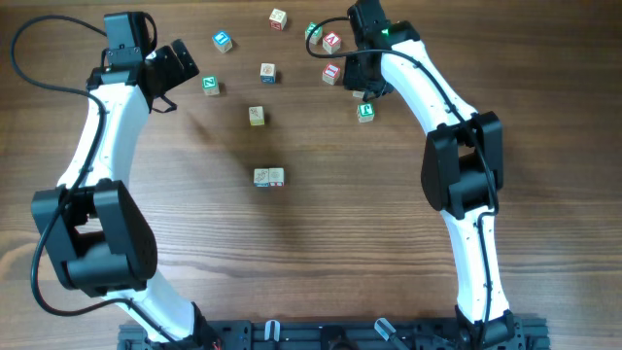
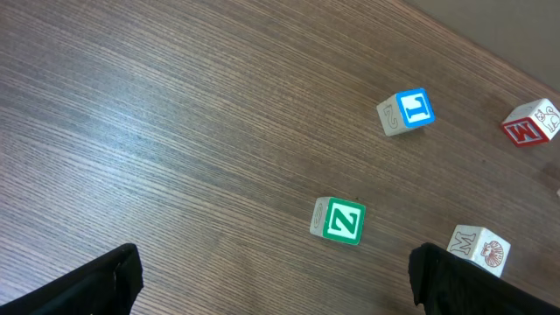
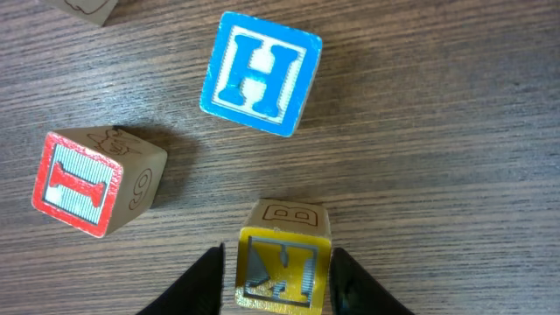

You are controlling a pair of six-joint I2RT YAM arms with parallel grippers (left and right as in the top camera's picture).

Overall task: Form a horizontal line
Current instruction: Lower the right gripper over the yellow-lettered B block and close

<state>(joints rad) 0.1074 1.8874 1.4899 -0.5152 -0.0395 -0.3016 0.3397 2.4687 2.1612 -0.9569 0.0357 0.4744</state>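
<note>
Place: a robotics lab bench, set up for tabletop handling trials
Worktop: one dark wood-grain worktop (image 1: 292,272) fills the overhead view; a grey strip (image 2: 525,26) shows past its far edge in the left wrist view
Machines: a left arm (image 1: 97,175) and a right arm (image 1: 457,165), white shells with black joints, rise from a black rail (image 1: 330,335) at the near edge
Wiring: a bare black cable (image 1: 44,87) loops at far left; a green lamp (image 1: 386,32) glows on the right arm
Cameras: wrist views look down past the left claw (image 2: 273,254) and the right claw (image 3: 278,252)
Props: small alphabet cubes (image 1: 267,73) lie scattered at the far side
</note>
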